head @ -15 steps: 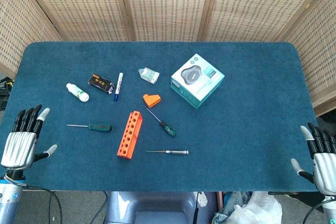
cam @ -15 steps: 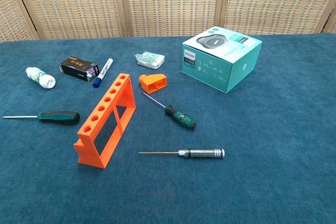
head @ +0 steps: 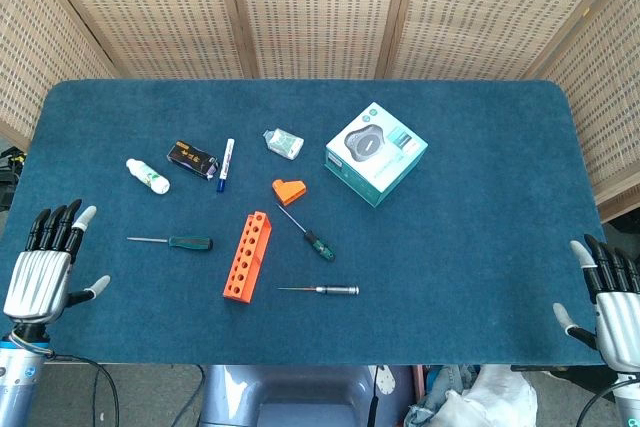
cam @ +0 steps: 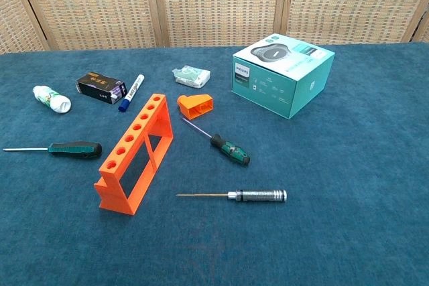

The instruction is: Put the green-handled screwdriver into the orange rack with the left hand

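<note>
The orange rack (head: 247, 256) (cam: 134, 153) stands in the middle of the blue table, its row of holes facing up. A screwdriver with a dark green handle (head: 188, 242) (cam: 74, 149) lies flat to the left of it, shaft pointing left. A second screwdriver with a green and black handle (head: 318, 244) (cam: 230, 150) lies to the right of the rack. My left hand (head: 40, 272) hovers at the near left edge of the table, fingers spread and holding nothing, well left of the dark green handle. My right hand (head: 612, 302) is at the near right corner, also spread and holding nothing.
A silver precision screwdriver (head: 335, 290) (cam: 258, 196) lies to the right of the rack. Behind it are a small orange block (head: 289, 190), a teal box (head: 376, 152), a white packet (head: 283, 141), a marker (head: 226, 164), a black box (head: 192, 158) and a white bottle (head: 148, 176).
Both hands have stayed where they were. Nothing on the table has moved.
</note>
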Robot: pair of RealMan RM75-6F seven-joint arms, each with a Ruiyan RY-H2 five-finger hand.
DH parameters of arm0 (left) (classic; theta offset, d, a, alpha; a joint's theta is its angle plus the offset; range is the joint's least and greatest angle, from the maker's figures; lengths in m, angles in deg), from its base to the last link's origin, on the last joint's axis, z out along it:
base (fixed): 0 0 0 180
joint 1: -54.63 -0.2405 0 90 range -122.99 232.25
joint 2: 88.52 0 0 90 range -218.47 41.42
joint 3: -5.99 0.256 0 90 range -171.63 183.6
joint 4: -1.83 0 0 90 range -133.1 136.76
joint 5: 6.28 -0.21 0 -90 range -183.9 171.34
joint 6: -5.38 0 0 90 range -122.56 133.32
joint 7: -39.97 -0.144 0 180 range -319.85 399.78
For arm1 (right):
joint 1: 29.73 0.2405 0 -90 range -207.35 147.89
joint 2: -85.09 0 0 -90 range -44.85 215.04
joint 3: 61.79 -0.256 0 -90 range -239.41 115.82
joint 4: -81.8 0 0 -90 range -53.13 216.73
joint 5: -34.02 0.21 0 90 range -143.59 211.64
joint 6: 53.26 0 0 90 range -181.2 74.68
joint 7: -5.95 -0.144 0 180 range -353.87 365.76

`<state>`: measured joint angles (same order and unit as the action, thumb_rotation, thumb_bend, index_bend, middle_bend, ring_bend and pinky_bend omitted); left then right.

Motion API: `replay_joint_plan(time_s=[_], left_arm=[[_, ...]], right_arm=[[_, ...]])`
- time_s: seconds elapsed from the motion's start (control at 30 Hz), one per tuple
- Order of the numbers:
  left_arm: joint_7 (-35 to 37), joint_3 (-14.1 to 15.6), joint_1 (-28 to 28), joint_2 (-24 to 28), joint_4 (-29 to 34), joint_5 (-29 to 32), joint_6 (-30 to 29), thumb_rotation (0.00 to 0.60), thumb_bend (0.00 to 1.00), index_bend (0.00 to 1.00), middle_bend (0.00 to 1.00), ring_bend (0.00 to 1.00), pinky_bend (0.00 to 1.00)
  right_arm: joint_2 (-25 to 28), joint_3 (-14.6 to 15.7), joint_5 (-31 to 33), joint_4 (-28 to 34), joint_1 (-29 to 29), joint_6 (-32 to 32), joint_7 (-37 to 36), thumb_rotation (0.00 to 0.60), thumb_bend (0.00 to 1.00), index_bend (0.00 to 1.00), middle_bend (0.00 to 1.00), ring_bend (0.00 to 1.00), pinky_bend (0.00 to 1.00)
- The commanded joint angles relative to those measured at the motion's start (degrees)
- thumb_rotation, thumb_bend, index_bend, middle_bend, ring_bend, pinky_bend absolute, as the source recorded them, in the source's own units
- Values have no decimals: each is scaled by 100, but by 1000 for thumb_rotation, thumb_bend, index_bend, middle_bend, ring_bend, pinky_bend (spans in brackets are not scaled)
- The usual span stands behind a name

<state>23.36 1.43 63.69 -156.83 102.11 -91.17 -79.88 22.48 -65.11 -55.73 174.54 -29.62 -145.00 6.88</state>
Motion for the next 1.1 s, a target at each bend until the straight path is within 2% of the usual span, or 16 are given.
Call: replay_joint_plan(time_s=[0.03, 0.43, 0.63, 0.93, 1.1], left_arm=[[15, -4, 12, -7, -7, 1, 17, 600, 126, 85, 0, 0, 0], [4, -18, 48, -27, 22, 63, 86, 600, 147, 122, 0, 0, 0], [-10, -64, 137, 4, 108, 165, 243, 600, 147, 195, 0, 0, 0], [-494, -406, 769, 71, 325, 963, 1224, 600, 150, 261, 0, 0, 0], [-939, -525, 1261, -309, -40, 1576, 1864, 600, 166, 300, 0, 0, 0]], right_arm=[[9, -9, 27, 14, -2, 12, 8, 600, 258, 0, 0, 0, 0], [30, -14, 81, -5, -1, 61, -50, 600, 258, 0, 0, 0, 0], [30, -9, 103, -5, 15, 118, -64, 600, 258, 0, 0, 0, 0], [52, -23, 108, 6, 0, 84, -104, 600, 258, 0, 0, 0, 0], [69, -37, 132, -8, -6, 80, -177, 600, 258, 0, 0, 0, 0]])
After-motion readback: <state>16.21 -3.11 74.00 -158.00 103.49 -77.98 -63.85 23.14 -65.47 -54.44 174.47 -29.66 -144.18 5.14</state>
